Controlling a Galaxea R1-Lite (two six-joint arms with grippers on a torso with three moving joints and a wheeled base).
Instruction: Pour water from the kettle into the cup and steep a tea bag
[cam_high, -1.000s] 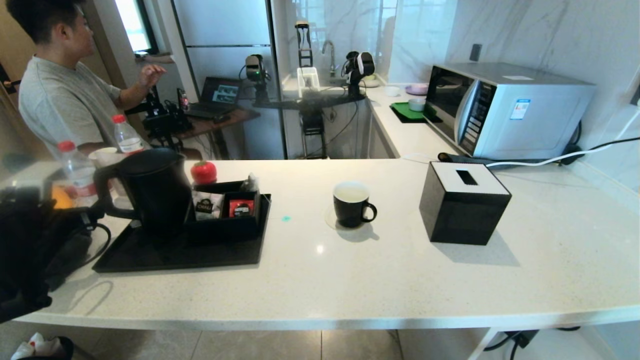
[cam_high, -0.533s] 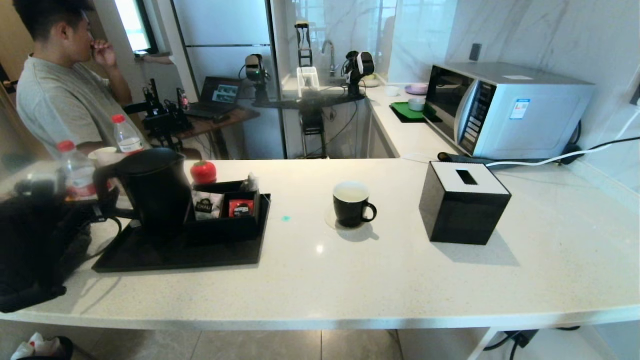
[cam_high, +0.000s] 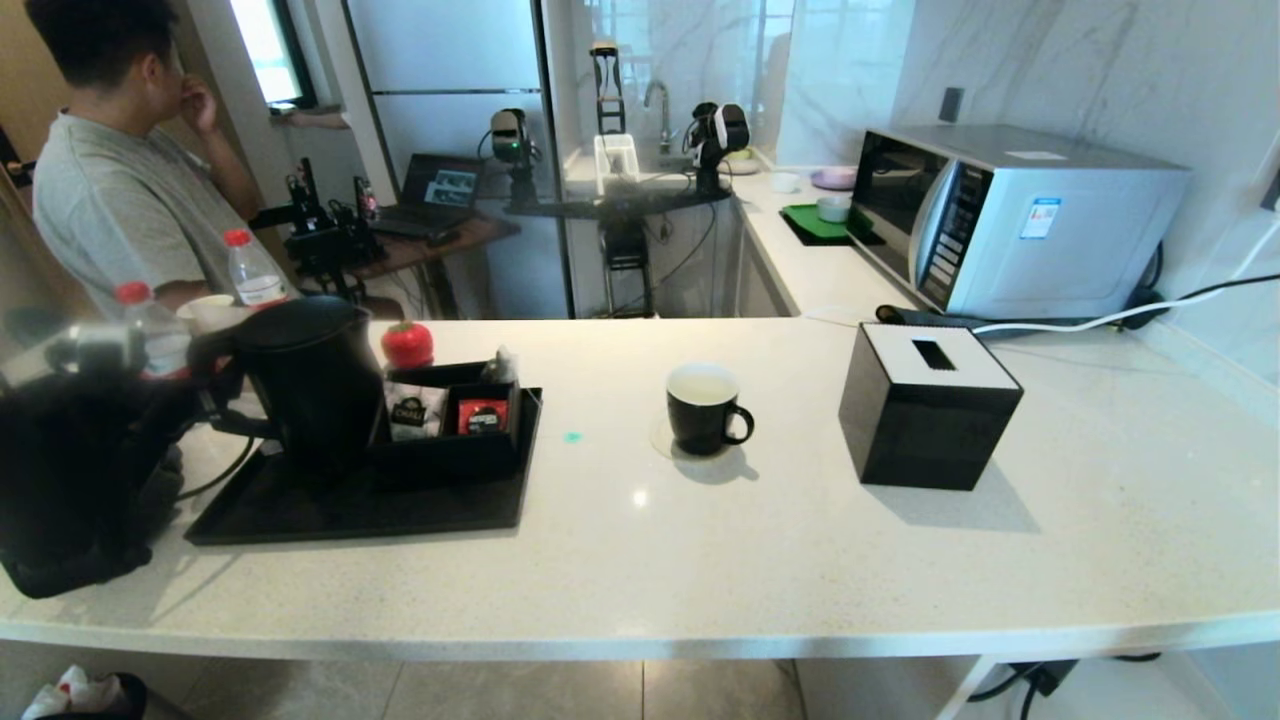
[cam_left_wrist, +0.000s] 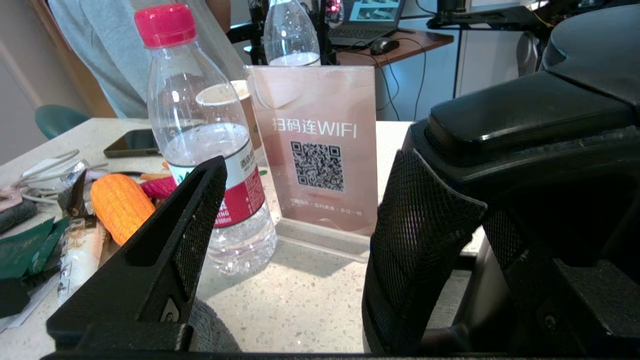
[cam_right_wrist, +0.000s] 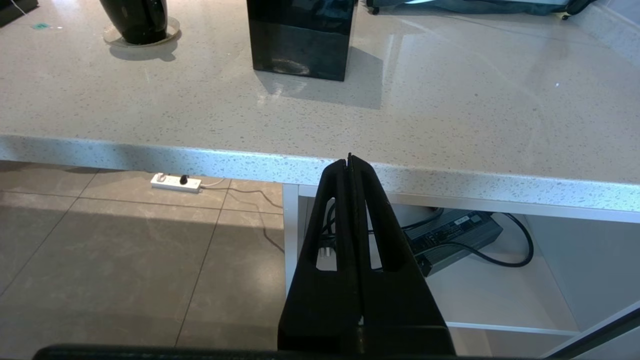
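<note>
The tall black kettle (cam_high: 310, 385) stands with its lid on at the back left of a black tray (cam_high: 300, 515). My left gripper (cam_left_wrist: 300, 210) is open beside the kettle's loop handle (cam_left_wrist: 525, 115). The handle lies outside one mesh fingertip (cam_left_wrist: 415, 235), and a bottle and the WIFI sign show between the jaws. The small black cup (cam_high: 705, 410), white inside, sits on a coaster mid-counter, its base also in the right wrist view (cam_right_wrist: 137, 20). A greyish pouch, perhaps the tea bag (cam_high: 499, 366), pokes up behind the organizer. No water shows outside the bottles. My right gripper (cam_right_wrist: 350, 160) hangs shut below the counter's front edge.
A black organizer (cam_high: 455, 420) on the tray holds a white and a red packet. A black tissue box (cam_high: 925, 405) stands right of the cup. Red-capped bottles (cam_left_wrist: 210, 150) and a pink WIFI sign (cam_left_wrist: 317, 150) stand left of the kettle. A microwave (cam_high: 1010, 215) and a person (cam_high: 110, 190) are behind.
My left arm has risen and moved right, bringing its gripper up to the kettle's handle. The person has lifted a hand to his face. The right arm has not moved.
</note>
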